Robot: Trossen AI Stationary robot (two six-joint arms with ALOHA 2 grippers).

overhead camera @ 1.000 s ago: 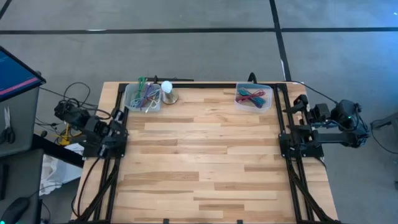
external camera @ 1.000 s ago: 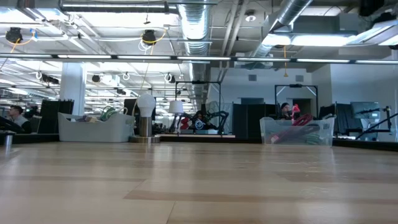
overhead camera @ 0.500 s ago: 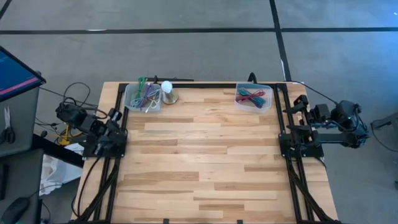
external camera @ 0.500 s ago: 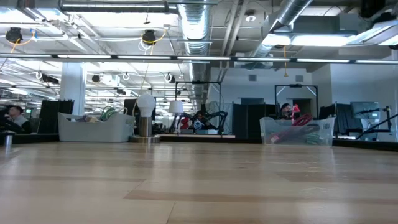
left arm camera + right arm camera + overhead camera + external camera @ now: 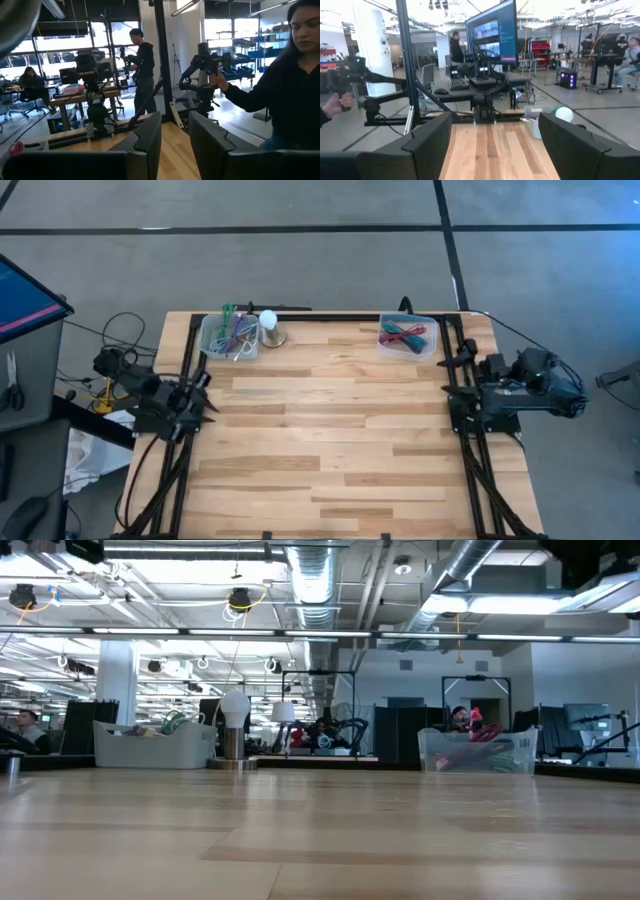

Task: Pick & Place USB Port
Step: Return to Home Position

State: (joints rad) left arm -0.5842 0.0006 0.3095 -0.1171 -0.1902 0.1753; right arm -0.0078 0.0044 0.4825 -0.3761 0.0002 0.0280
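Left gripper [image 5: 174, 117] 9 o'clock, narrowly apart, empty; right gripper [image 5: 495, 117] 3 o'clock, wide apart, empty. Likely homing: cables [image 5: 235, 335] binned, 11 and 1 o'clock.

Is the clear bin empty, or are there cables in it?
Not empty. The high view shows a tangle of pink, red and blue cables lying inside the clear bin, and the low view shows them through its wall.

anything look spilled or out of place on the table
Nothing stands out. The cables lie inside the gray bin and the transparent bin, the white bulb stands upright beside the gray bin, and the left hand and right hand are empty.
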